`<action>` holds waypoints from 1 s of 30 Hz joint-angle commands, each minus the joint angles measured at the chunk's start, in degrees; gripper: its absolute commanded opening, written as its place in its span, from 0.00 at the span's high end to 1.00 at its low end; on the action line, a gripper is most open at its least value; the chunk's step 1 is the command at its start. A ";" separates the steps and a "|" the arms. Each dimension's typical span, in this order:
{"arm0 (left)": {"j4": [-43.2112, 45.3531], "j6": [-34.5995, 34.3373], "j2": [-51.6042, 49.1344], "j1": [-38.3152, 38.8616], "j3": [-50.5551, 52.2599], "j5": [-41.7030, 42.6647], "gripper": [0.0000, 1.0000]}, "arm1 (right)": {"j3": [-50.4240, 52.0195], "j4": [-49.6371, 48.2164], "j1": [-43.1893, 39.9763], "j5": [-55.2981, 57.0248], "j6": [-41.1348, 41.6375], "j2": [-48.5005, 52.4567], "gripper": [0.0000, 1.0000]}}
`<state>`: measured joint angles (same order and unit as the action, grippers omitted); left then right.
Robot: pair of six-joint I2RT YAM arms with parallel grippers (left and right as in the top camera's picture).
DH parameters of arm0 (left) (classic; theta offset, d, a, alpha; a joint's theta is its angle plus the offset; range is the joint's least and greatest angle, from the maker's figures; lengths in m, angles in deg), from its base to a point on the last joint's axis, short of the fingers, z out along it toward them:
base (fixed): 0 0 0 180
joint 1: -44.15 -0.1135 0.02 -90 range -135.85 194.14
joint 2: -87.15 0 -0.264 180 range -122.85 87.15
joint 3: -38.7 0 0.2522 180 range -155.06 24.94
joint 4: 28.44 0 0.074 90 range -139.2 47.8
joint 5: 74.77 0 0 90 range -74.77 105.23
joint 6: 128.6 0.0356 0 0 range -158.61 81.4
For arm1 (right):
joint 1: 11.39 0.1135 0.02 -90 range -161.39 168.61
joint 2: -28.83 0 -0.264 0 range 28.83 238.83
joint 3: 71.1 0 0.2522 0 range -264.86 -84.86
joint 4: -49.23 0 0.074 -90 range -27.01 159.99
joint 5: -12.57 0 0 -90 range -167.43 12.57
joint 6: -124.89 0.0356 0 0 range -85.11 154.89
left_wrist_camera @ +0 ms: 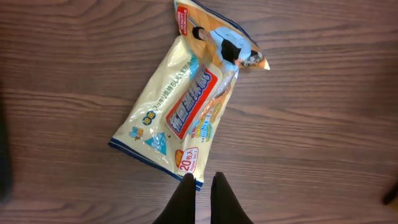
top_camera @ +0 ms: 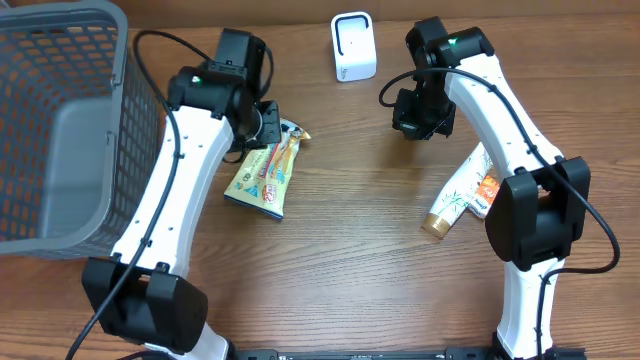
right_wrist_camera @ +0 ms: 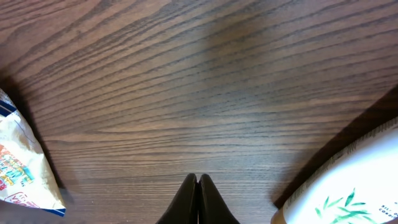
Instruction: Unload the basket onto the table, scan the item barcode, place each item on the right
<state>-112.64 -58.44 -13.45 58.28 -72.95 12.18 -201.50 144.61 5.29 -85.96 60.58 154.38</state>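
The item, a yellow snack bag [top_camera: 264,172] with red and blue print, lies flat on the wooden table. In the left wrist view the bag [left_wrist_camera: 186,106] fills the middle, and my left gripper [left_wrist_camera: 202,180] hangs shut and empty above its near corner. From overhead the left gripper [top_camera: 268,125] is at the bag's upper end. A white barcode scanner [top_camera: 353,47] stands at the back centre. My right gripper [top_camera: 418,118] hovers right of the scanner; its fingers [right_wrist_camera: 191,186] are shut over bare wood, holding nothing.
A grey mesh basket [top_camera: 60,45] fills the left side. A white tube with green leaf print [top_camera: 458,197] lies under the right arm and shows at the lower right as the tube [right_wrist_camera: 348,186]. The bag's edge [right_wrist_camera: 18,168] shows at the left.
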 commanded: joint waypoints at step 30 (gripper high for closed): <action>17.90 -7.72 -0.55 -7.78 27.23 2.91 0.91 | 5.75 -41.68 14.88 -20.72 15.19 10.49 0.00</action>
<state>-97.25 -64.76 -13.82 50.14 -48.77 14.39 -195.86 104.46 19.39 -105.77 72.67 163.69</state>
